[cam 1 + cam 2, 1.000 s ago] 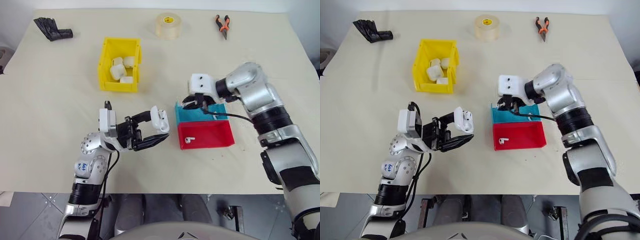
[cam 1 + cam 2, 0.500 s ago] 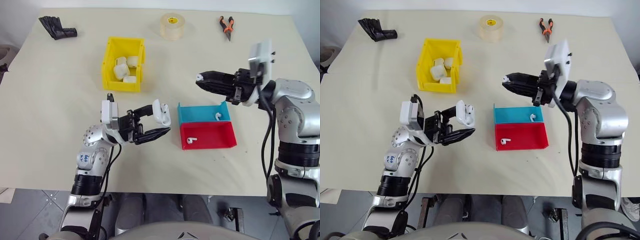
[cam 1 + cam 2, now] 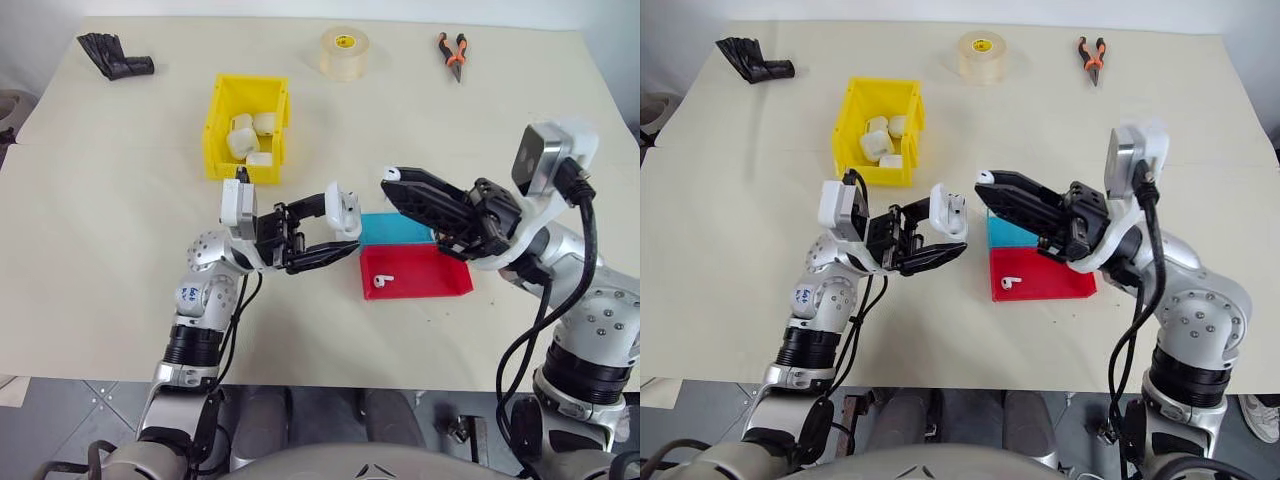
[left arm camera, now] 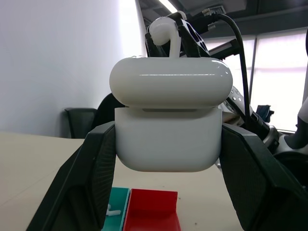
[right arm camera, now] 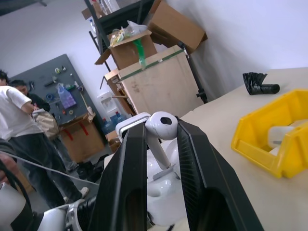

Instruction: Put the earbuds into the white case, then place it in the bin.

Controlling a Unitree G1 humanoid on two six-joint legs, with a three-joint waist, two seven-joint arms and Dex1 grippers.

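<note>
I have the white case point(image 3: 343, 211) pinched in my left gripper point(image 3: 335, 232), lifted off the bench point(image 3: 100, 250) in front of me with its lid hinged up. My right gripper point(image 3: 391, 178) is pressed onto one earbud point(image 5: 161, 126), stem pointing down between the fingers, and its tip sits just beside the case, a little above the open mouth. So one earbud is picked and lined up, but I judge it is not yet seated in a socket. Two more earbuds lie in the trays: one in the red tray point(image 3: 450, 285), one in the blue tray point(image 3: 395, 232), partly behind my right arm. The yellow bin point(image 3: 222, 140) stands well apart, farther up the bench, and already has several white cases in it. What is left for me: seat this earbud, fetch its partner, shut the lid, then carry the case over and drop it in the bin
</note>
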